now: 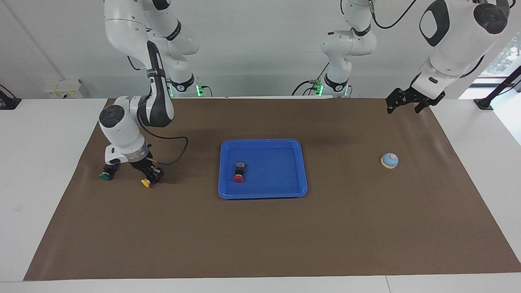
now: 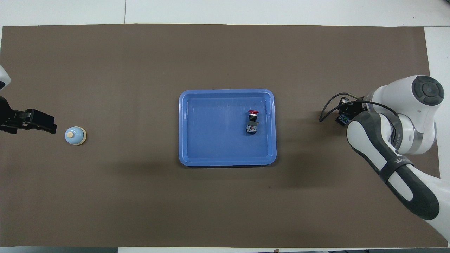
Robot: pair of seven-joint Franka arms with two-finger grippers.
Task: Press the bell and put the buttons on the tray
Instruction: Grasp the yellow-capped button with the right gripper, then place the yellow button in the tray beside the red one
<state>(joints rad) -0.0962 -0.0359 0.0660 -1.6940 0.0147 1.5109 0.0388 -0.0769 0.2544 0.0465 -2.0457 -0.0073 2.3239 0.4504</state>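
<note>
The shallow, round-cornered blue plastic tray (image 1: pixel 263 143) sits mid-surface as the collection point and holds the red button (image 1: pixel 239 172). Toward the right arm's end from the tray, the right gripper (image 1: pixel 149 177) has its jaws clamped on the yellow button (image 1: pixel 145 182), apparently for transfer; the green button (image 1: pixel 106 174) lies just beside it. Toward the left arm's end from the tray, the domed bell (image 1: pixel 389 160) stands unpressed, with the left gripper (image 1: pixel 403 101) waiting above the surface, jaws wide.

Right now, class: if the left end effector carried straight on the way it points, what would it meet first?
The left end effector points down and slightly away from the robots, so probably the bare brown mat. The bell lies farther from the robots, likely outside that line; depth is uncertain.
</note>
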